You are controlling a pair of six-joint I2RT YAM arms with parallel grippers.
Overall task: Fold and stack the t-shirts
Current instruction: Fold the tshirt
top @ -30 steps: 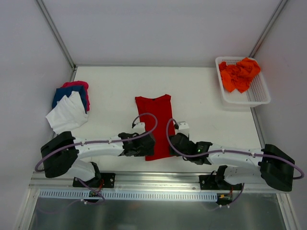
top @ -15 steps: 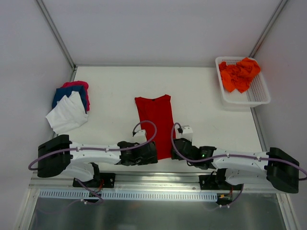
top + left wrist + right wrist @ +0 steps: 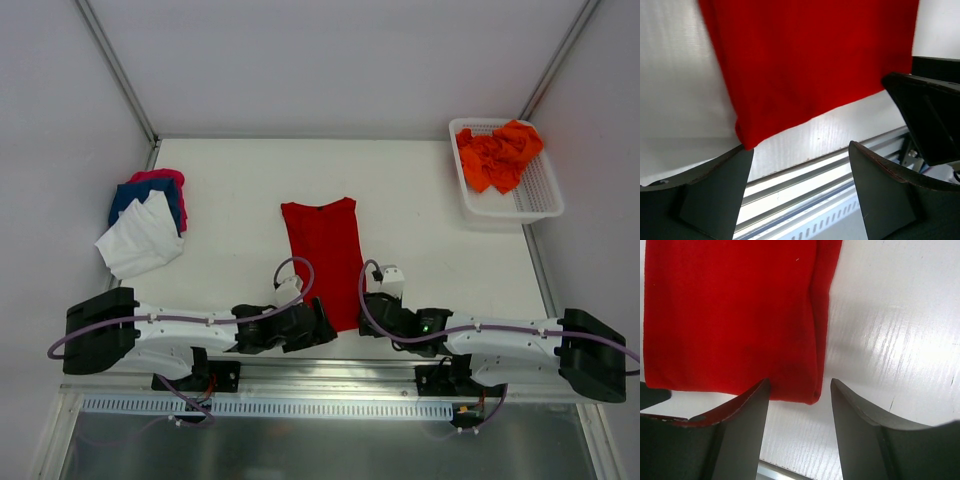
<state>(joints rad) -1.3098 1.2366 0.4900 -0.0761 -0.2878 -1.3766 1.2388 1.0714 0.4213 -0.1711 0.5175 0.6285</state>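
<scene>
A deep red t-shirt [image 3: 320, 255] lies flat mid-table as a long narrow strip, collar at the far end. In the left wrist view its near-left corner [image 3: 747, 140] rests just off the left fingertip [image 3: 715, 185]. My left gripper [image 3: 320, 327] [image 3: 800, 165] is open over the bare table edge. My right gripper [image 3: 366, 303] [image 3: 799, 385] is open, and the shirt's folded near-right corner [image 3: 812, 392] sits between its fingertips, unclamped. Pink, blue and white t-shirts [image 3: 148, 215] are piled at the left. Orange t-shirts [image 3: 498, 155] lie crumpled in the basket.
The white mesh basket [image 3: 540, 200] stands at the far right corner. The table's near edge and its metal rail [image 3: 805, 185] run right under both grippers. The right gripper's dark body [image 3: 930, 115] shows close beside the left one. White walls enclose the table [image 3: 240, 180].
Both grippers have drawn back toward the near edge. The left one slid off the shirt's lower left part to its hem corner and narrowed slightly. The shirt has not moved.
</scene>
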